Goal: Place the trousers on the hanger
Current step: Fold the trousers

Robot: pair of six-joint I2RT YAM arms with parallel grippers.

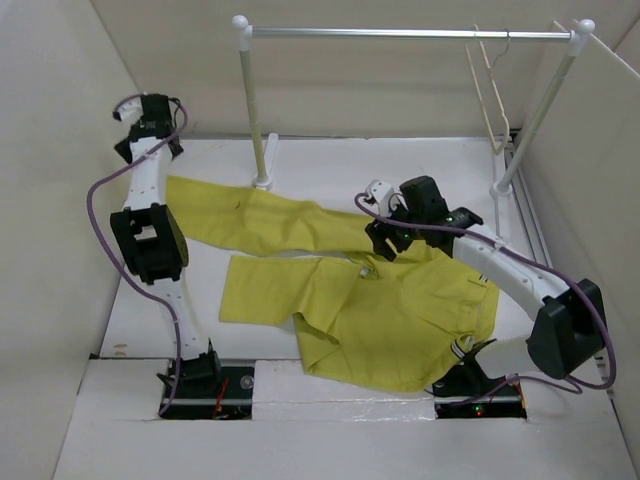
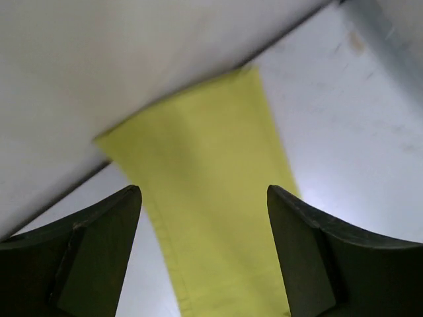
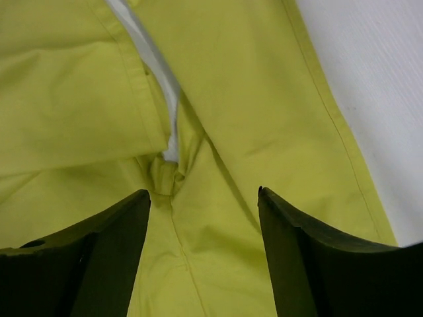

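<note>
The mustard-yellow trousers lie spread flat on the white table, both legs pointing left and the waistband at the near right. My left gripper hovers open at the far left, above the hem end of the far trouser leg; nothing is between its fingers. My right gripper hangs open just over the crotch seam, where the two legs meet, and holds nothing. The cream hanger hangs by its hook from the rail at the back right, apart from both grippers.
A silver rail on two white posts spans the back of the table. Cream walls close in on the left and right. Bare table shows behind the trousers.
</note>
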